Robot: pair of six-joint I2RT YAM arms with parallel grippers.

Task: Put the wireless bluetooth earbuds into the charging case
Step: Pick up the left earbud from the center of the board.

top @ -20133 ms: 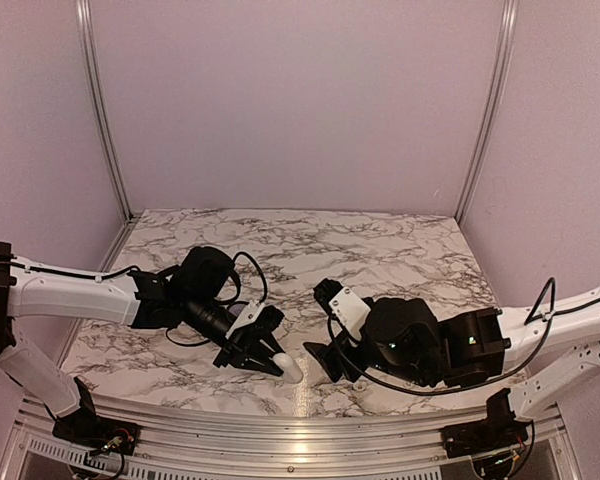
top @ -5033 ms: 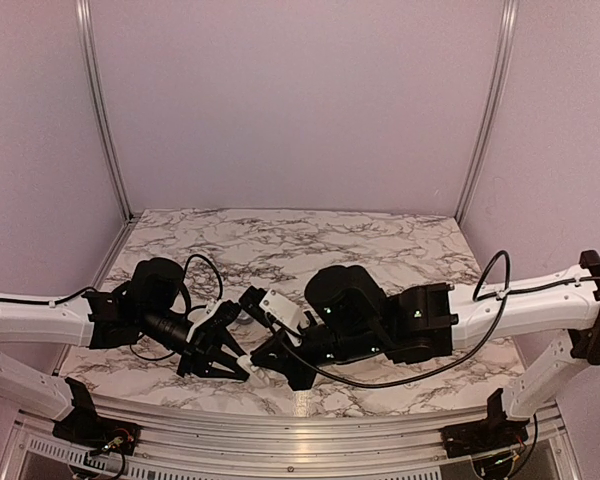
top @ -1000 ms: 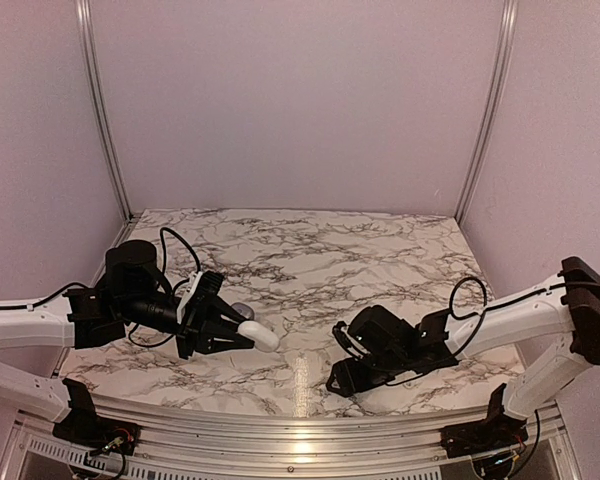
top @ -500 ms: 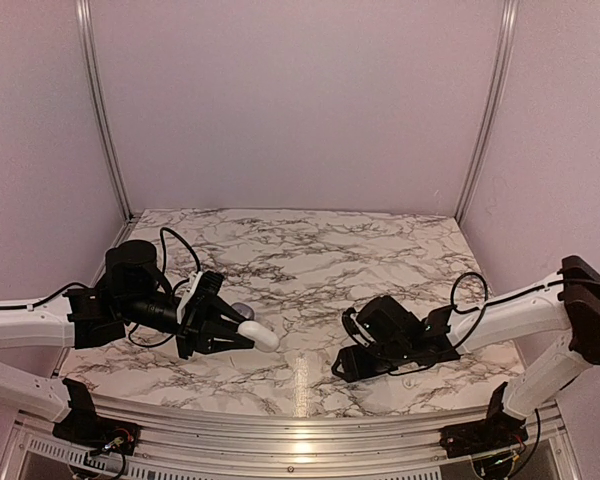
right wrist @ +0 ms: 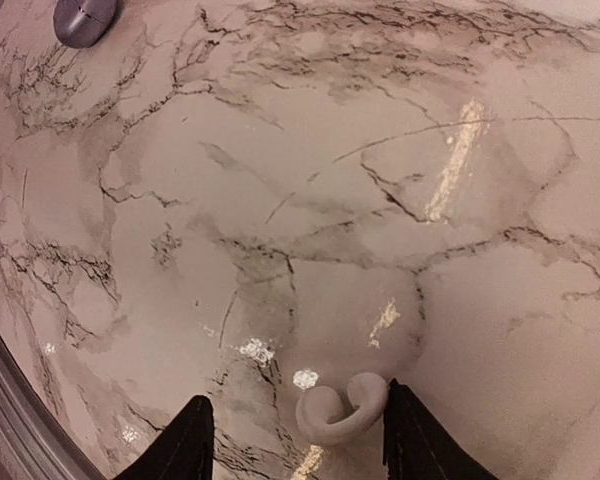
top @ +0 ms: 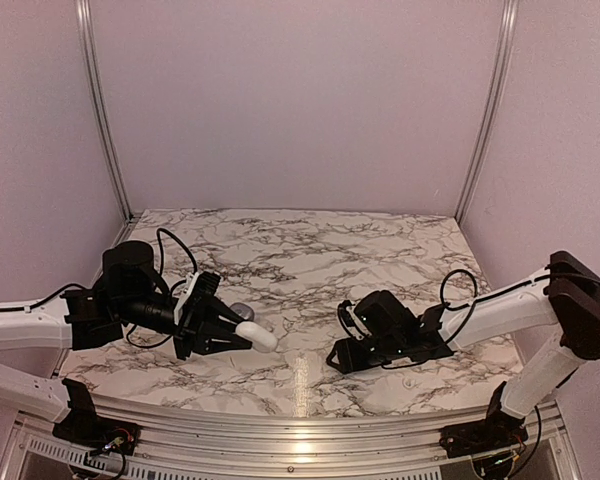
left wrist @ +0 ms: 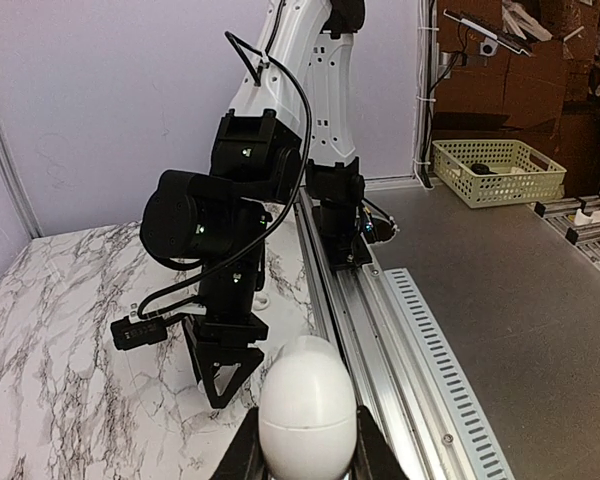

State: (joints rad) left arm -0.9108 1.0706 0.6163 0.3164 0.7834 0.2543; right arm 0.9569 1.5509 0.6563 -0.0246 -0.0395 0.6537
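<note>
Your right claw is spread wide and points down, low over the table, with its arm bent at the elbow and sloping down to it. A small pale curled bit lies right between its fingers, across the gap and closer to one finger; I cannot tell if it is a bud, but this claw is nearest and looks like it only needs to drop and close. Far ahead of that claw and off to one side sits a grey rounded thing, and close by it your left claw pinches the white case tight, its long end pointing away from the claw.
</note>
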